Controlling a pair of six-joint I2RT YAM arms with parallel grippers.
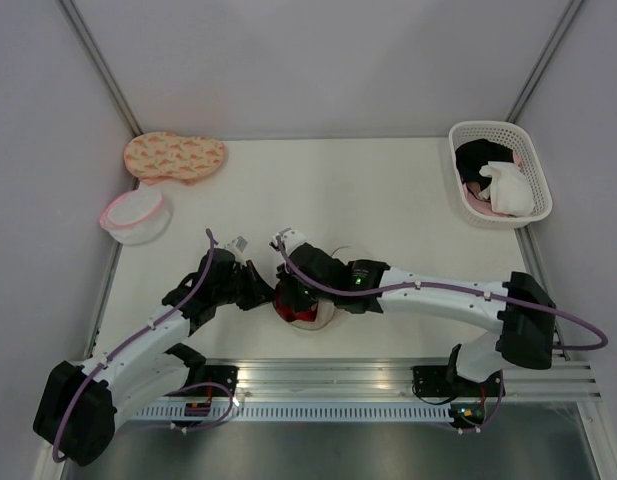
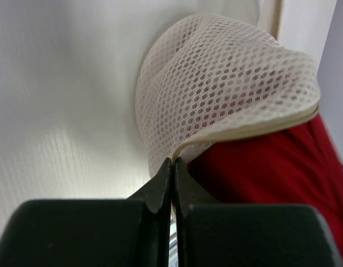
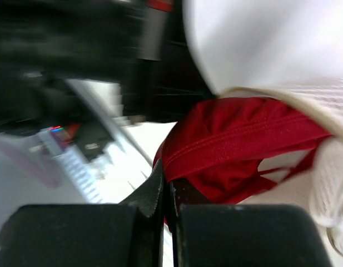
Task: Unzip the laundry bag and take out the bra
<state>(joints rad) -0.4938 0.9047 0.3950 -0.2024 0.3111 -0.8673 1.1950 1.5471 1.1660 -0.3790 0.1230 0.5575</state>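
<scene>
The laundry bag (image 1: pixel 326 316) lies near the front edge between both arms, its cream mesh dome (image 2: pixel 227 78) gaping along the zip rim (image 2: pixel 254 129). Red fabric of the bra (image 2: pixel 271 167) shows in the opening. My left gripper (image 2: pixel 174 162) is shut, pinching the bag's rim at its tips; from above it sits at the bag's left side (image 1: pixel 260 290). My right gripper (image 3: pixel 170 181) is shut on a red band of the bra (image 3: pixel 238 144), just outside the bag's rim (image 3: pixel 282 100). In the top view the right gripper (image 1: pixel 293 295) covers most of the bag.
A flat orange patterned pouch (image 1: pixel 175 157) and a pink-rimmed round bag (image 1: pixel 136 215) lie at the back left. A white basket (image 1: pixel 533 160) with black, pink and white garments stands at the back right. The metal rail (image 1: pixel 388 375) runs just in front of the bag's near side.
</scene>
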